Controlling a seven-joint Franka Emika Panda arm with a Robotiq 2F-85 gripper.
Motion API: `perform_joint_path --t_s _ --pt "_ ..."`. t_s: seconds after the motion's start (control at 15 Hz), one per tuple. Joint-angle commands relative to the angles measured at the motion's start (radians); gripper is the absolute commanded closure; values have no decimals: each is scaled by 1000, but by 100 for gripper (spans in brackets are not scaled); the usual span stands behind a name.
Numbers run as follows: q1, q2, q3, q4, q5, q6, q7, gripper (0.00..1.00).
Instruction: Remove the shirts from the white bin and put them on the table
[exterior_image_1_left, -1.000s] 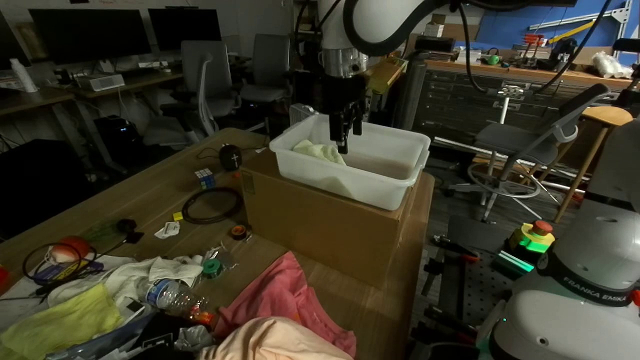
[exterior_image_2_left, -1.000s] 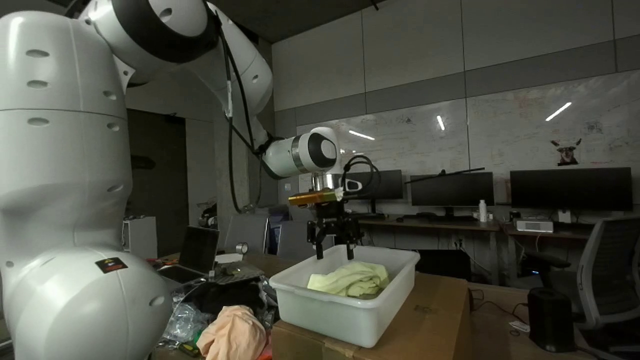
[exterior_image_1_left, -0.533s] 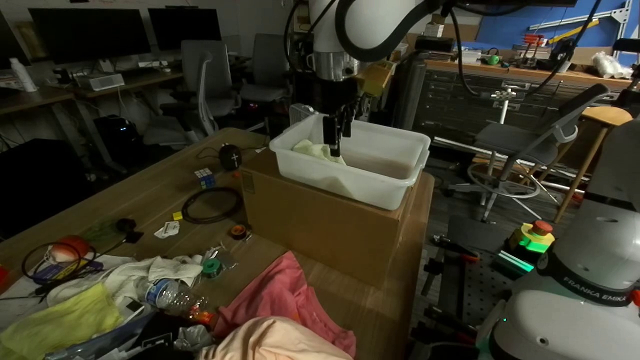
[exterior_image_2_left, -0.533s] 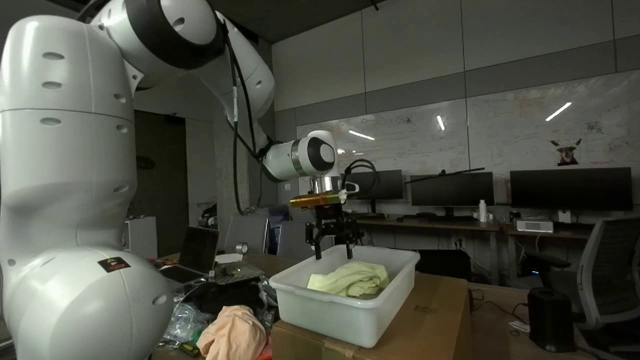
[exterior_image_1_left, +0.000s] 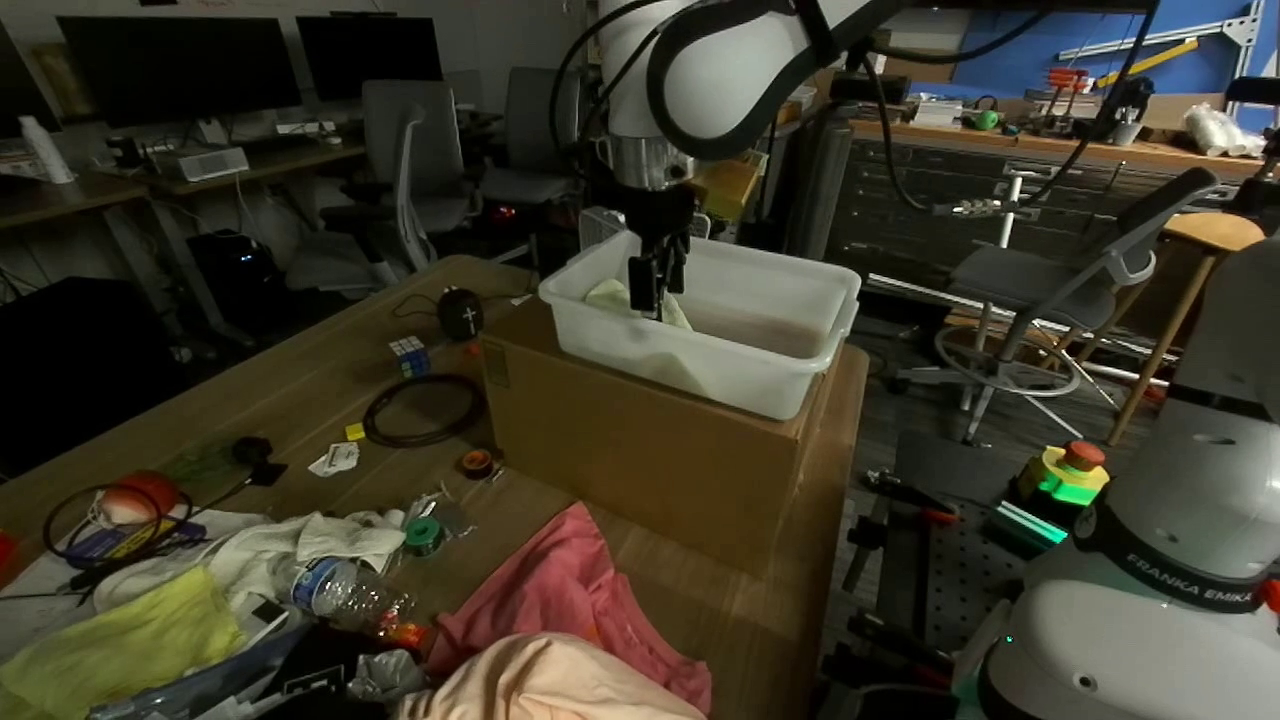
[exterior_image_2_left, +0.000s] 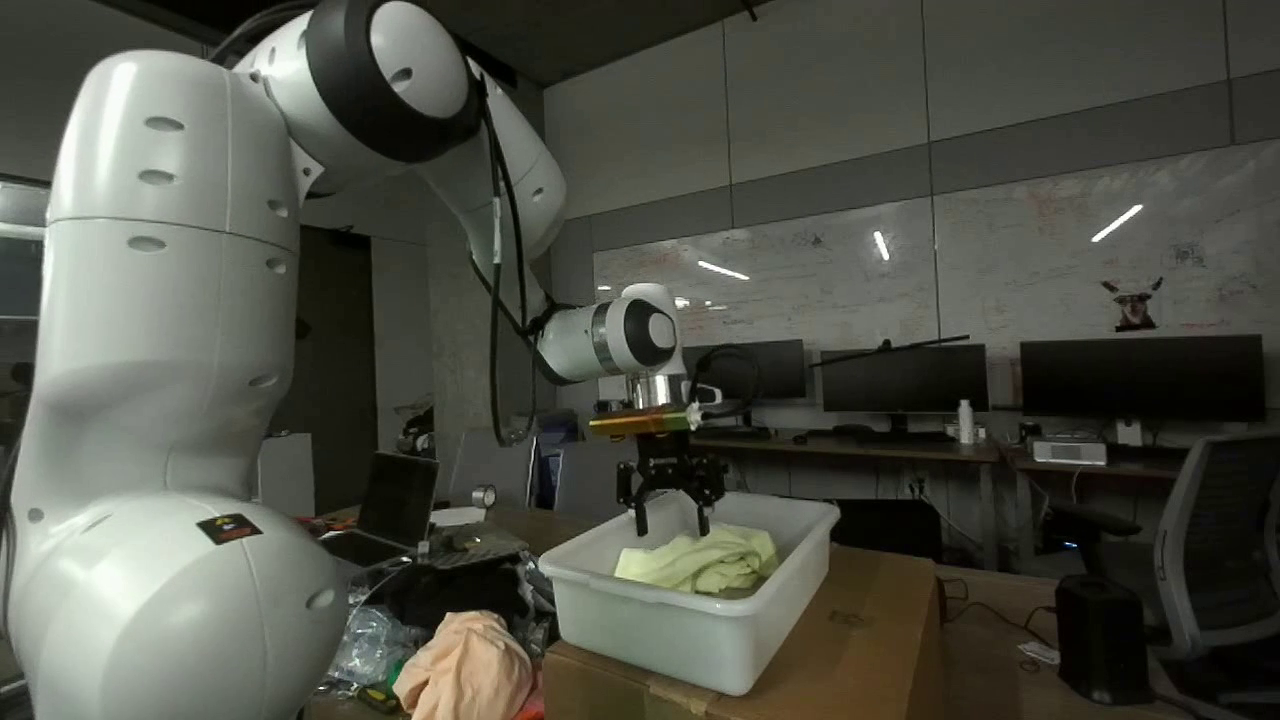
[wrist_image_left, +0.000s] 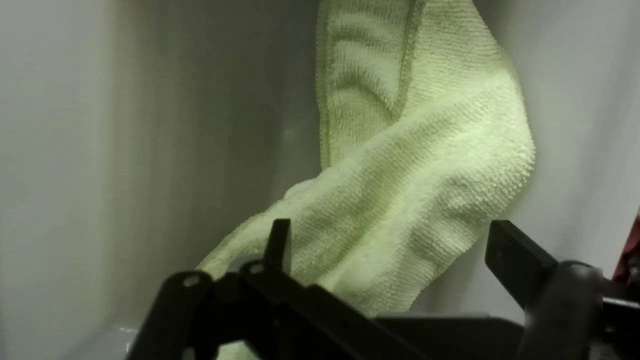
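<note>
In the wrist view, jaws parted at bottom, yellow cloth (wrist_image_left: 390, 200) showing between, its seamed edge at upper centre; white bin (wrist_image_left: 200, 125) bare at frame left

In an exterior view, FRANKA EMIKA could be read on the black band (exterior_image_1_left: 1180, 577) of the robot arm (exterior_image_1_left: 1150, 645), beyond the right edge of the desk (exterior_image_1_left: 740, 620).

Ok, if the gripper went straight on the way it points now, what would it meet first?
Probably the yellow cloth in the white bin, which the wrist view shows between the open fingers of the gripper; how close is unclear.
</note>
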Motion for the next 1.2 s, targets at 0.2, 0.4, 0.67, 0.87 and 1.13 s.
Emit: perform_joint_path --t_s 0.2,0.4,0.67,0.87,1.13 --pt "-2 74 -10 50 12 54 -14 0" --pt "-6 82 -12 58 10 59 -12 0" --pt "-11 96 -22 65 -1 66 11 0" --pt "-20 107 -38 72 0 83 35 0" --pt "-32 135 -54 83 11 110 46 0"
